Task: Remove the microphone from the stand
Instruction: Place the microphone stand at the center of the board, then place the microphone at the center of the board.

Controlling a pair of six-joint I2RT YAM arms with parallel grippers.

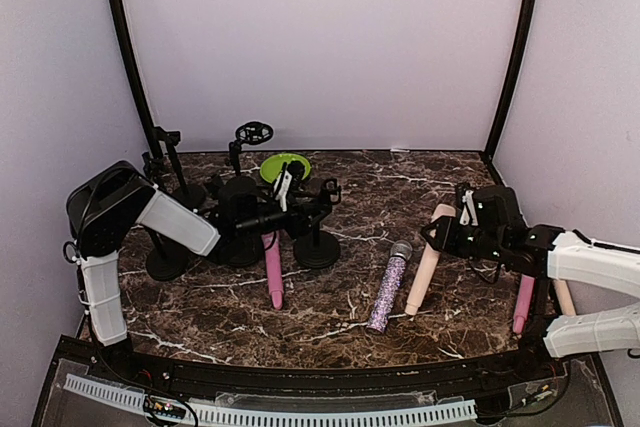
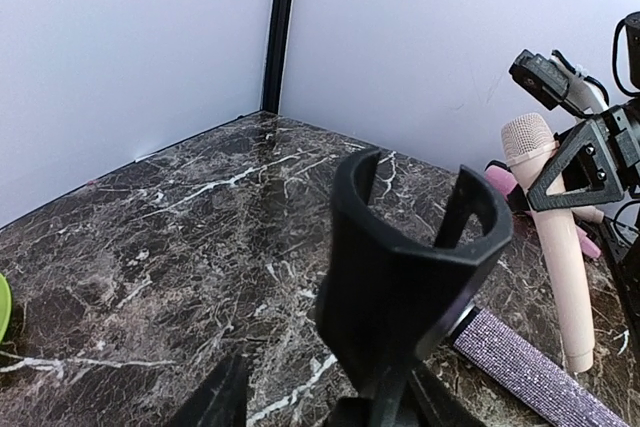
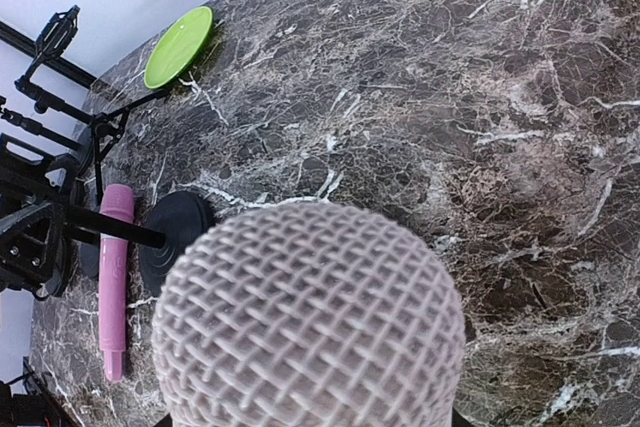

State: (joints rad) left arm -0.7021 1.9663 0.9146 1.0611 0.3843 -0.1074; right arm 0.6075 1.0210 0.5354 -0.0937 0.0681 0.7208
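The pale microphone (image 3: pixel 310 327), mesh head foremost, fills our right wrist view. The right gripper (image 1: pixel 443 230) clamps it, tail seemingly on the bench (image 1: pixel 340 332). The stand clip (image 2: pixel 410 257) gapes empty, so we judge removal done. The left gripper (image 1: pixel 310 199) is at least partly open; we cannot tell whether it is moving.
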